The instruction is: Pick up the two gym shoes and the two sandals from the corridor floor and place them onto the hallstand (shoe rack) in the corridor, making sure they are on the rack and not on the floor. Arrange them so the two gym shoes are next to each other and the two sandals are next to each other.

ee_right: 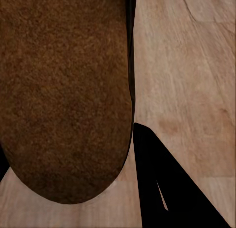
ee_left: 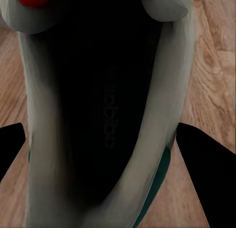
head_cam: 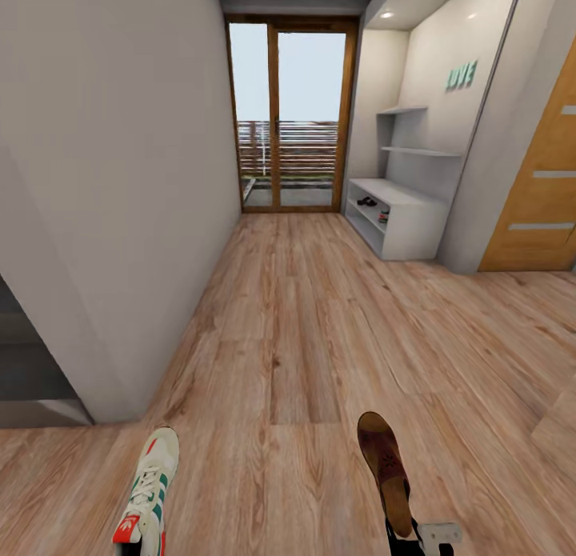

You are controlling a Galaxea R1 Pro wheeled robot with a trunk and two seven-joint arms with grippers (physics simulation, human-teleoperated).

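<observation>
A cream gym shoe point(head_cam: 152, 480) with green stripes and a red tongue patch is at the lower left of the head view, toe pointing away, with my left gripper point(head_cam: 138, 550) shut on its heel end. In the left wrist view the black fingers point(ee_left: 206, 174) flank the gym shoe point(ee_left: 105, 90) opening. My right gripper point(head_cam: 410, 542) is shut on a brown sandal point(head_cam: 386, 460); the right wrist view shows its insole point(ee_right: 64, 90) beside a finger point(ee_right: 167, 183). The hallstand point(head_cam: 416, 220) stands far ahead on the right. Its lower shelf holds a dark sandal point(head_cam: 366, 201) and a pale shoe point(head_cam: 385, 216).
The wood-plank corridor floor point(head_cam: 304, 324) stretches ahead to a glass balcony door point(head_cam: 292, 116). A grey wall point(head_cam: 120, 180) runs along the left, its corner near a dark opening point(head_cam: 24, 356). An orange wooden door point(head_cam: 536, 196) is right of the hallstand.
</observation>
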